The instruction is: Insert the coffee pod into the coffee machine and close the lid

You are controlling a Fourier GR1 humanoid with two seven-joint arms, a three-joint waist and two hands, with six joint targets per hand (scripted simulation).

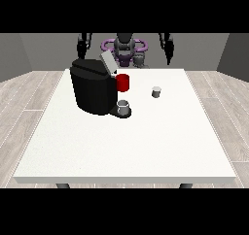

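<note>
The black coffee machine (94, 91) stands on the left half of the white table (146, 146), and its grey lid (108, 63) is tilted up and open. A red part (123, 82) shows at the machine's right side, above a grey cup (124, 107) on its base. To the right of the machine, the small grey coffee pod (156, 92) stands alone on the table. The hand at the view's left (83, 48) hangs behind the machine, beyond the far edge. The hand at the view's right (168, 53) is also raised at the far edge, well behind the pod. Neither hand touches anything.
The robot's torso (125, 47) with a purple ring sits behind the table's far edge. White tabletop stretches from the machine and pod to the near edge. Wooden floor surrounds the table.
</note>
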